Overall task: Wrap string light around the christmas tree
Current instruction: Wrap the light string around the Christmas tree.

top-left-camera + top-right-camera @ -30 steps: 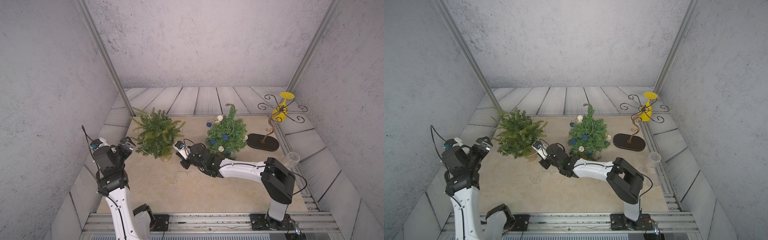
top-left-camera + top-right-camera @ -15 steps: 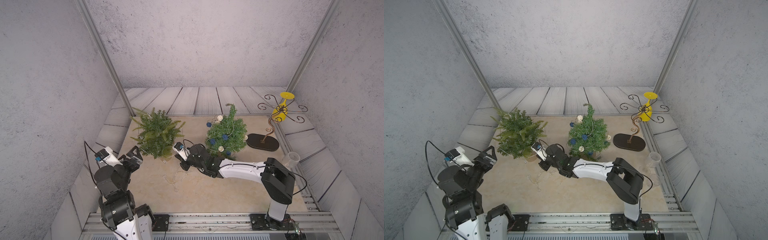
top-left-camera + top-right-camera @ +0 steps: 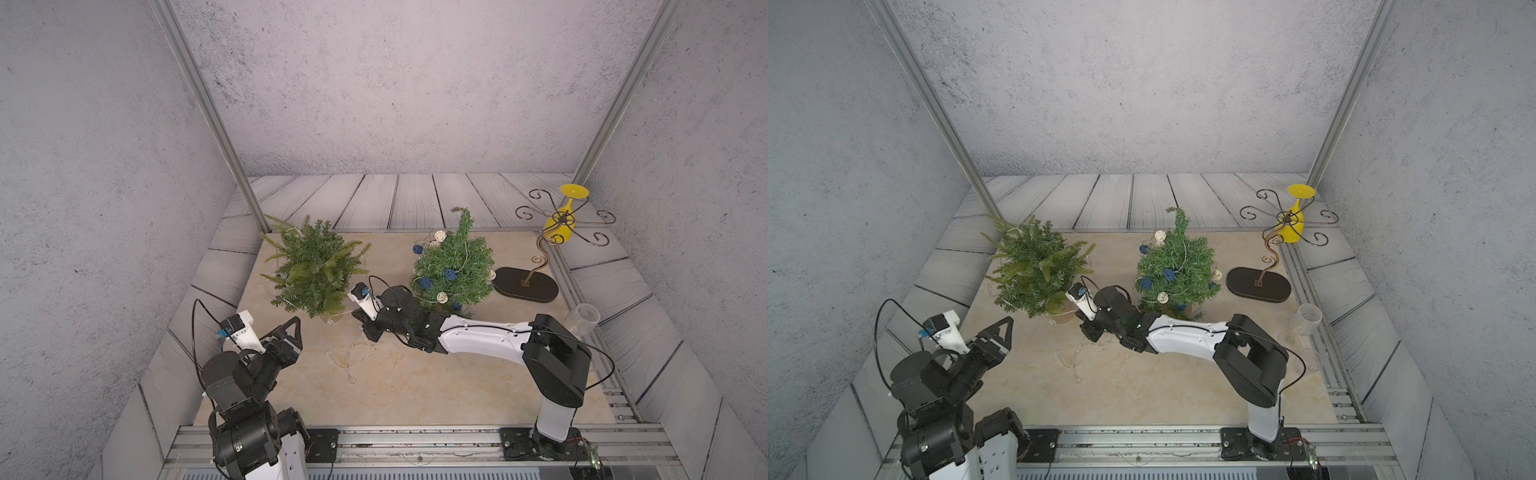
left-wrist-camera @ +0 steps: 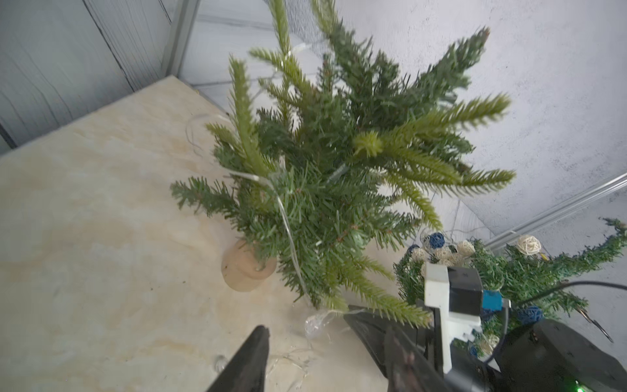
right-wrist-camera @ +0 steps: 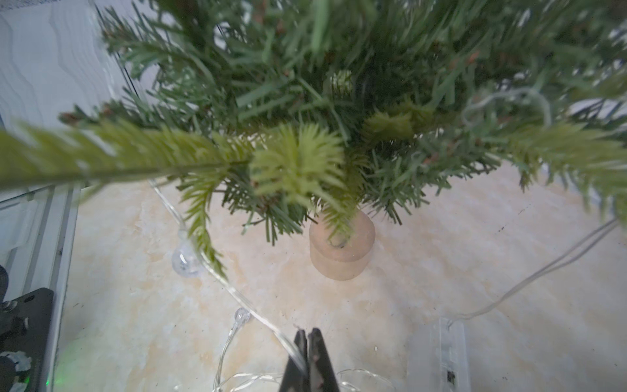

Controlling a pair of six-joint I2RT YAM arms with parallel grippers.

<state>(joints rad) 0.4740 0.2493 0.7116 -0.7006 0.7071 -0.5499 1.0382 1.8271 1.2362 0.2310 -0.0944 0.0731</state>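
Since its jaws stand apart with nothing between them, the left gripper [image 3: 291, 332], lower left in a top view, looks poised to receive slack. Right of it, the tree [image 3: 311, 270] wears a few loops of the string light [image 5: 241, 315], whose loose rest lies on the mat [image 3: 415, 395] at centre frame. The right gripper [image 5: 308, 356] is pinched tight on the string light near the base [image 5: 341, 251], likely to feed it round. Farther right stands a decorated tree [image 3: 453, 266]. The mat is smooth beige; grey planks [image 3: 415, 199] and walls [image 3: 395, 83] close it in.

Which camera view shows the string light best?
The right wrist view: the string light shows clear wire and bulbs, pinched in the right gripper. Both top views show a faint tangle; the left wrist view, blurred strands.
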